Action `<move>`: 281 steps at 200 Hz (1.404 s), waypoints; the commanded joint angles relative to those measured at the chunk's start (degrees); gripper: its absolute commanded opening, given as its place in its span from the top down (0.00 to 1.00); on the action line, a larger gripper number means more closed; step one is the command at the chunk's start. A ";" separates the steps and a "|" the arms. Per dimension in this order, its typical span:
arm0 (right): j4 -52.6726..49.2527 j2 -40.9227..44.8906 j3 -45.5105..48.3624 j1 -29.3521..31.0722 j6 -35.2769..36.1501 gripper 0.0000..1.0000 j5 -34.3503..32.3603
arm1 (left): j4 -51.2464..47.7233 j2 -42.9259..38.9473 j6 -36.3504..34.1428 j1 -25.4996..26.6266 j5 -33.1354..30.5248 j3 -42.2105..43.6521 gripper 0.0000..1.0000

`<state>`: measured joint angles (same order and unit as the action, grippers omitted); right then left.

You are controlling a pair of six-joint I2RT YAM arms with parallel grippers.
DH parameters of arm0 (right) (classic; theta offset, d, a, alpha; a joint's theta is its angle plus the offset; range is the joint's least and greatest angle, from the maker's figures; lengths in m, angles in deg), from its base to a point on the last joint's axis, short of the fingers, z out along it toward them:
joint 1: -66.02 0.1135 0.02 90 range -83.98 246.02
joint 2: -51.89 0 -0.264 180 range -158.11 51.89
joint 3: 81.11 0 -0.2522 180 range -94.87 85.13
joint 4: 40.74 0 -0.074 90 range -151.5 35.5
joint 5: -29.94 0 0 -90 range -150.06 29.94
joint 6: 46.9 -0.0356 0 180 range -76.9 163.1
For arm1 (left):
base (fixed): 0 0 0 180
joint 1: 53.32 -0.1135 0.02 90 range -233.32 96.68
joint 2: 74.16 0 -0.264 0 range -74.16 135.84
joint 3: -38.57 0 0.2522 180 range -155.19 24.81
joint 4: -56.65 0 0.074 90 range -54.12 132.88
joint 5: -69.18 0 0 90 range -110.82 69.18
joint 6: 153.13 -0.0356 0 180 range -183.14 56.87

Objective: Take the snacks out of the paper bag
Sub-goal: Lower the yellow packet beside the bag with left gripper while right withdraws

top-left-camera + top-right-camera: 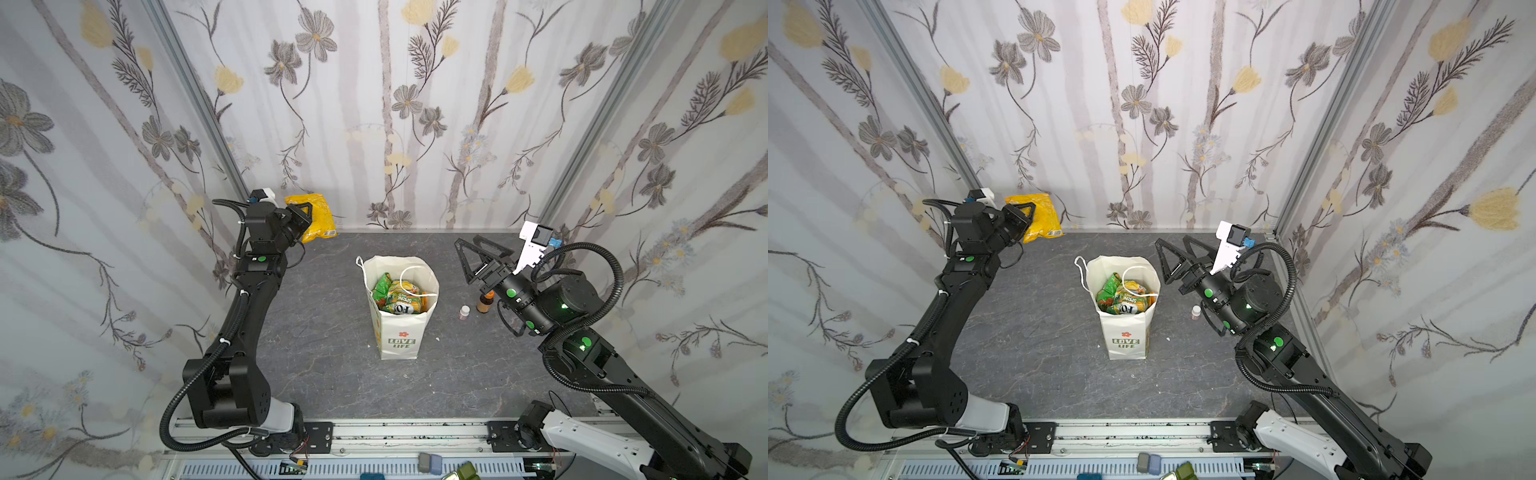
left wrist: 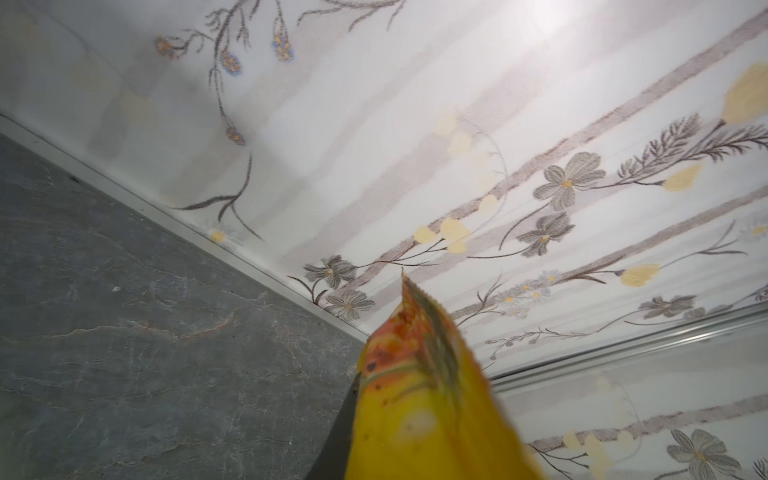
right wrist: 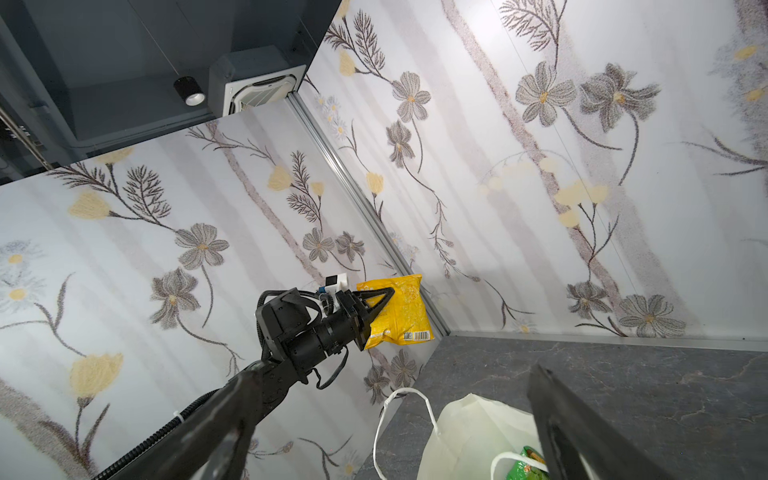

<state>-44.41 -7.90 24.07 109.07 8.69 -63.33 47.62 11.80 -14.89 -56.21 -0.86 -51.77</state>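
Aluminium rail (image 1: 415,432) runs along the near edge, with both arm bases mounted on it. Grey slate-look tabletop (image 1: 324,374) lies beyond.

Paper bag (image 1: 401,332) stands upright mid-table, mouth open, "LOVE LIFE" print facing the camera. Snacks are inside, piled close to the rim:
- green packet (image 1: 380,289) on the left
- orange packet (image 1: 409,297) across the middle
- yellow-green packet (image 1: 405,308) against the front wall, with only "SPRIN" and "FO" of its print readable

One white cord handle (image 1: 415,274) is draped over the pile. The second handle (image 1: 360,266) hangs outside the left rim.

Two small bottles stand on the table right of the bag and well apart from it. One is a white-capped bottle (image 1: 464,311). The brown bottle (image 1: 484,302) is just beside it, partly under the right arm.

Right gripper (image 1: 466,241) is off the table, right of the bag and a little beyond it. Its jaws are spread wide and hold nothing, and it isn't touching the bag.

Left gripper (image 1: 305,216) is up in the far-left corner, clamped on the yellow packet (image 1: 322,218). That packet is out of the bag and held off the tabletop, close to the back wall. In the right wrist view its barcode (image 3: 417,336) sits at the lower edge. In the left wrist view its serrated seal (image 2: 419,299) pokes out past the finger.

Floral wallpaper (image 1: 374,124) closes the cell at the back and both sides.
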 commanded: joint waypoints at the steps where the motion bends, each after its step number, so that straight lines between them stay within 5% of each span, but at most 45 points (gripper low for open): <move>1: -0.02 -0.63 0.06 0.00 0.71 0.01 -0.63 | 4.99 3.79 3.95 -2.35 4.29 0.14 0.88; 56: -0.68 -1.20 -0.02 -0.17 1.23 0.01 -0.42 | 9.57 18.02 5.25 -6.92 11.42 -5.51 0.88; 127: -1.03 -1.68 -0.02 -1.06 2.06 0.01 -0.50 | -7.01 33.56 -11.41 -8.84 7.90 -20.08 0.87; 196: -0.33 -5.64 -1.51 -1.82 1.28 0.01 2.69 | -12.49 44.78 -16.44 -9.22 8.80 -26.94 0.87; 281: -2.75 -5.57 -3.17 -1.97 0.41 0.01 3.05 | -26.02 49.50 -23.65 -9.94 3.74 -34.30 0.49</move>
<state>-47.04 -14.04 21.34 107.10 9.87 -60.44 27.16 61.13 -34.88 -66.09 5.83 -84.29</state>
